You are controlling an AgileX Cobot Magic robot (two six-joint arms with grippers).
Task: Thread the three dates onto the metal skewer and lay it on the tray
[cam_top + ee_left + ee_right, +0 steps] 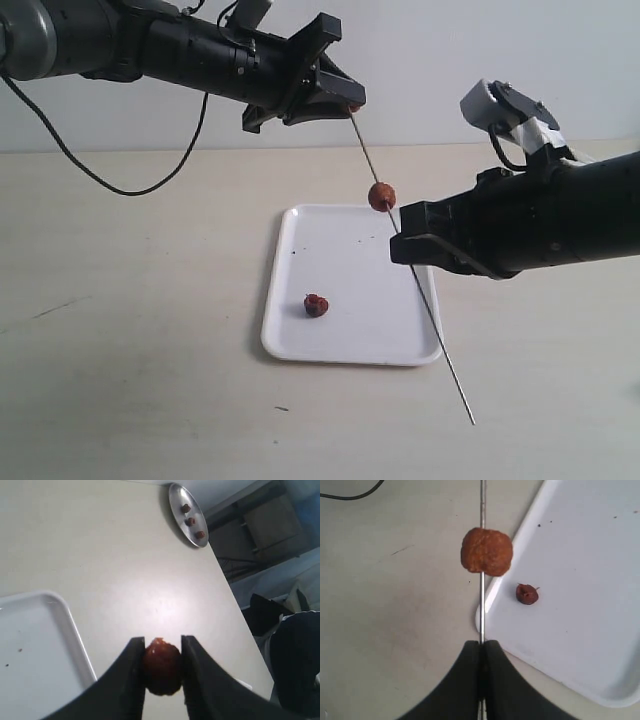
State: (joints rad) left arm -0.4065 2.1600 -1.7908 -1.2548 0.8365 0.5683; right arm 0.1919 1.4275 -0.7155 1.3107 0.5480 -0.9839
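Note:
My right gripper (400,237) (481,645) is shut on the metal skewer (432,310) (482,605), holding it slanted above the white tray (300,345) (600,645). One date (381,196) (486,551) is threaded on the skewer above that grip. My left gripper (352,103) (162,652) is shut on a second date (161,666) at the skewer's upper tip. A third date (316,305) (526,593) lies loose on the tray.
A round metal plate (187,515) holding three more small brown fruits sits far off on the table in the left wrist view. A black cable (120,180) trails over the table at the back left. The skewer's lower end (470,418) hangs past the tray's front right corner.

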